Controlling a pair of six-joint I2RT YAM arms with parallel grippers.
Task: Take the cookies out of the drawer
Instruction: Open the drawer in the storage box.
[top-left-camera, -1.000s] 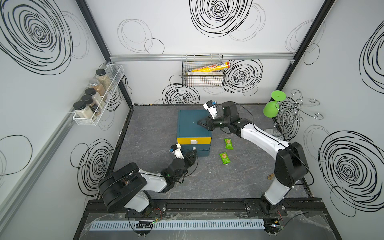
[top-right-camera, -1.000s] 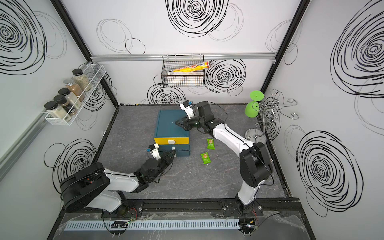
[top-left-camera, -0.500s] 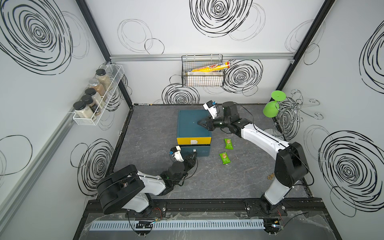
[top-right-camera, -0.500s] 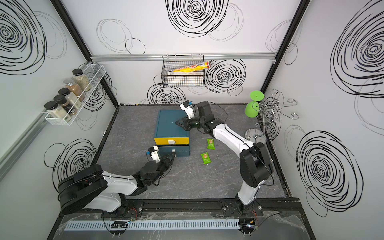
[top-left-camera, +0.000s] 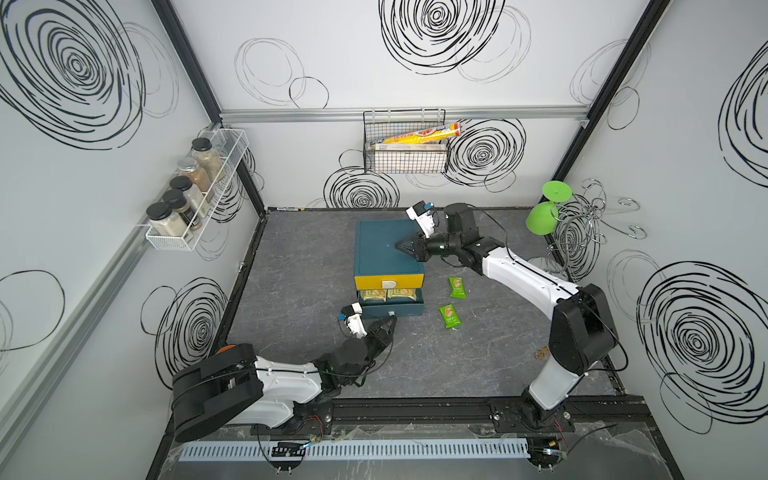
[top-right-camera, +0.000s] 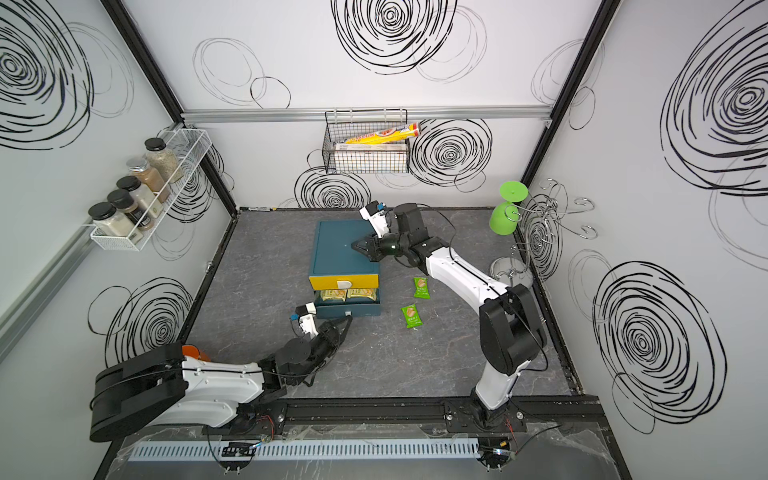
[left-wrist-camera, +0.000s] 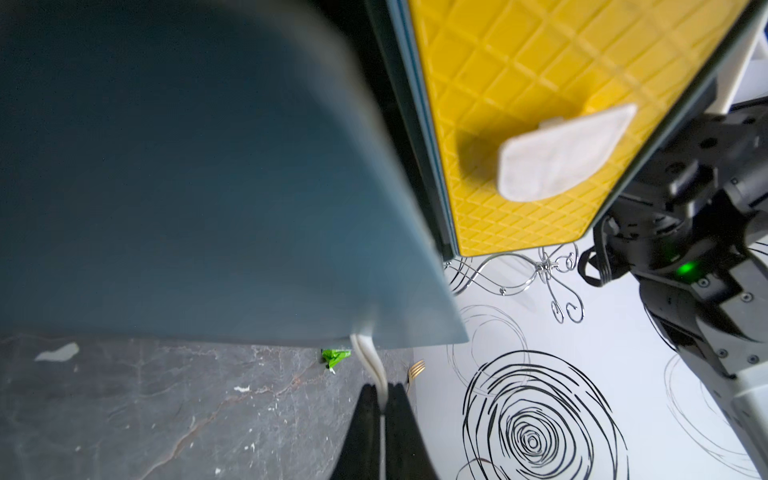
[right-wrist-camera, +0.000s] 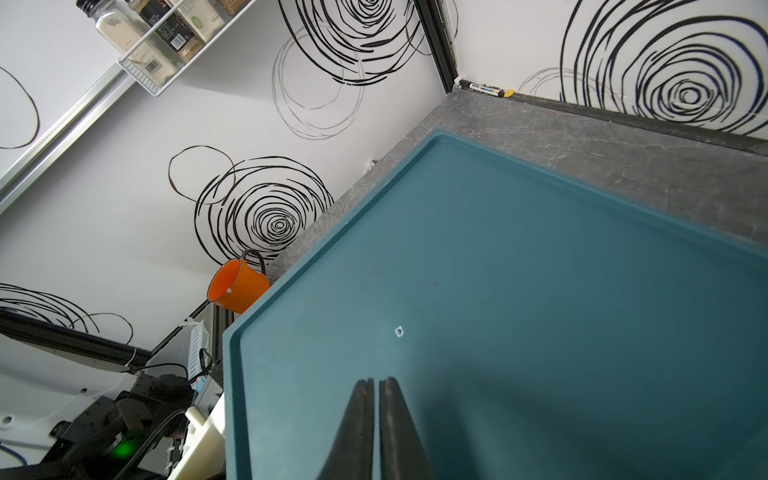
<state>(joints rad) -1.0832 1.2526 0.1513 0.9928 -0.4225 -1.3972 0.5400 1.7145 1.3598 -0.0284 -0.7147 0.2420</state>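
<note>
The teal drawer unit (top-left-camera: 382, 249) has a yellow upper drawer (left-wrist-camera: 540, 83) and a teal lower drawer (top-left-camera: 390, 309) pulled partly out. Two pale beige cookies packets (top-left-camera: 373, 295) (top-right-camera: 361, 294) lie side by side in the lower drawer. Two green cookies packets (top-left-camera: 457, 287) (top-left-camera: 449, 316) lie on the table to its right. My left gripper (left-wrist-camera: 381, 388) is shut on the lower drawer's white handle (left-wrist-camera: 368, 353), seen in both top views (top-right-camera: 349, 320). My right gripper (right-wrist-camera: 375, 380) is shut, empty, tips on the unit's top (right-wrist-camera: 498, 270).
A spice rack (top-left-camera: 195, 187) hangs on the left wall. A wire basket with a long yellow box (top-left-camera: 419, 135) hangs on the back wall. A green glass (top-left-camera: 540, 218) hangs on a wire stand at the right. An orange mug (right-wrist-camera: 237, 286) stands near the left arm's base.
My left gripper has drawn back toward the front edge, and the lower drawer has slid out with it, showing the beige packets. The right gripper's fingers have closed a little.
</note>
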